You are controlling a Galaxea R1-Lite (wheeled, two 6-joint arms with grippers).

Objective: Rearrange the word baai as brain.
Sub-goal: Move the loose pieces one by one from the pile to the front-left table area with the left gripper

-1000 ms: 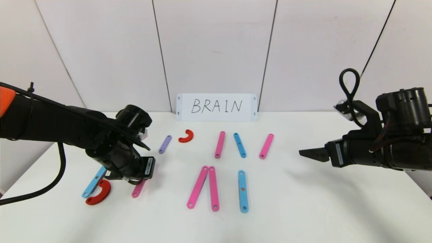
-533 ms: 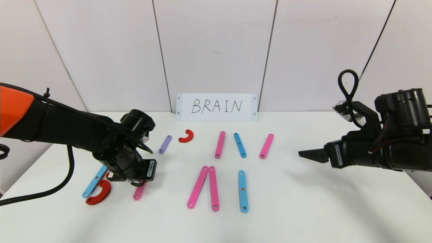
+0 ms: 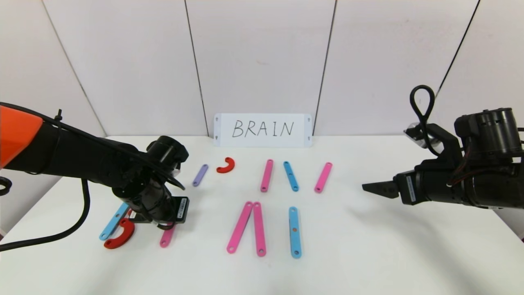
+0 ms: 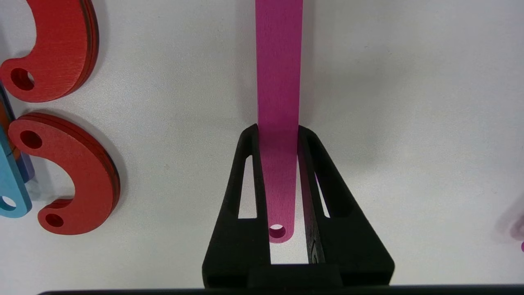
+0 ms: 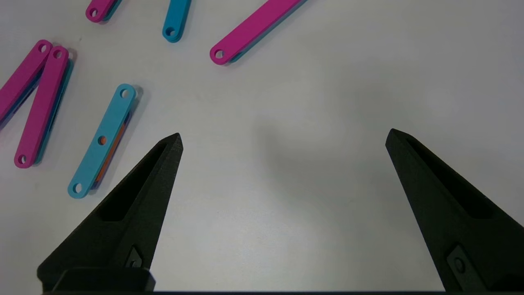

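Near the counter's left front corner, the left gripper [image 4: 278, 131] is clamped across a pink bar [image 4: 278, 73], its fingers [image 4: 249, 164] pinching the long edges near its middle. Two red curves [image 3: 120, 235] and a blue bar [image 3: 112, 221] lie just beside it. The grip sits near the bar's middle, but I judge either end may still swing or drag and knock a curve askew. The right gripper [image 5: 282, 137] hangs wide open, holding nothing, toward the right edge.

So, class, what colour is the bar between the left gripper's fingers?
Pink bar, clearest in the left wrist view.
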